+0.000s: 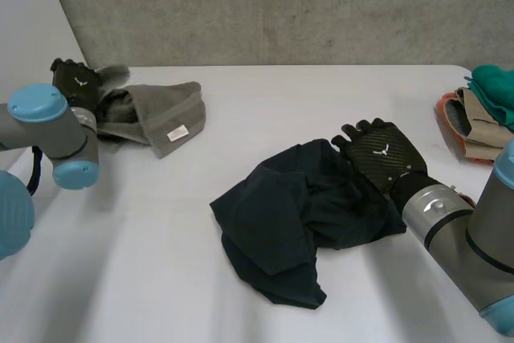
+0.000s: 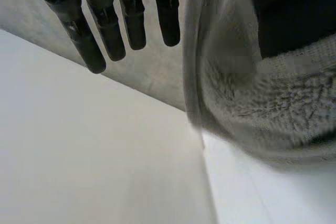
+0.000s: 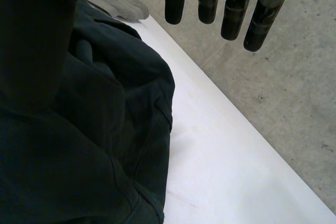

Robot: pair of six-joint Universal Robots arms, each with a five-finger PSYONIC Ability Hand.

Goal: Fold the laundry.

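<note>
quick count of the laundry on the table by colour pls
dark navy garment: 1
grey towel: 1
folded stack with teal, beige and orange layers: 1
total: 3

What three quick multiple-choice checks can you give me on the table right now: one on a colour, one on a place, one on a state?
1. The cloth at the left hand is: A grey; B teal; C orange.
2. The right hand is: A on that cloth; B on the dark garment; C in the air.
3. The dark garment lies: A folded square; B rolled tight; C crumpled.
Answers: 1 A, its fleecy grey shows in the head and left wrist views. 2 C, the hand hovers over the garment's edge with straight fingers. 3 C, it sits in a loose heap with uneven folds.
</note>
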